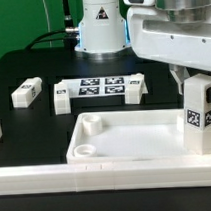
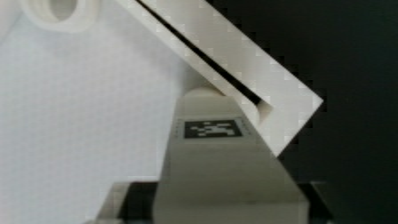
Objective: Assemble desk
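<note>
Fingers (image 1: 183, 75) pinch one white, square-section, tagged leg (image 1: 201, 113) upright at the smooth, rimmed plastic tabletop's (image 1: 116, 143) corner. Three more legs (image 1: 28, 93) (image 1: 61, 99) (image 1: 137, 88) lie loose on the black surface (image 1: 31, 65).

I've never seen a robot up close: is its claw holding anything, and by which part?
Yes: the gripper holds a white square desk leg upright by its upper end, at a corner of the tabletop.
</note>
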Action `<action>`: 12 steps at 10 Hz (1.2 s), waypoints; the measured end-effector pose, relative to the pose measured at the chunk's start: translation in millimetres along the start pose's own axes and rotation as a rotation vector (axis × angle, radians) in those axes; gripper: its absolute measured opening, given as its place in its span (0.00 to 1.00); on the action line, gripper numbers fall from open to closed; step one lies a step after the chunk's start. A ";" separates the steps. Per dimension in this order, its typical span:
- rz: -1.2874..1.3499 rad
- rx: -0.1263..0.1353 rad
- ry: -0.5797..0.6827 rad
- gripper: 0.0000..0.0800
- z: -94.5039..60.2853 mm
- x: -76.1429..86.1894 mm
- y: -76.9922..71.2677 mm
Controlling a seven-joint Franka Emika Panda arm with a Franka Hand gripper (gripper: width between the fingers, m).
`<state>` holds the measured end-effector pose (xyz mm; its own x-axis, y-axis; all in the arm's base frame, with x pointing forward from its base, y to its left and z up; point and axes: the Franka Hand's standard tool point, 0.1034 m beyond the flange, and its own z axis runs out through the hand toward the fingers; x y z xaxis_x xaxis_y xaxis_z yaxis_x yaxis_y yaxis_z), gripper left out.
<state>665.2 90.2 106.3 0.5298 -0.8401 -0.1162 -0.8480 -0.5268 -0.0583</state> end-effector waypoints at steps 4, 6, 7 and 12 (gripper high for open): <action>-0.118 -0.010 -0.002 0.63 0.5 -1.1 1.4; -0.325 -0.025 0.002 0.80 1.7 -4.7 1.7; -0.476 -0.032 0.008 0.80 2.3 -5.1 1.8; -0.970 -0.091 0.038 0.81 -1.0 -6.2 0.9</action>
<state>661.2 94.8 107.9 0.9989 -0.0387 -0.0260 -0.0396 -0.9986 -0.0345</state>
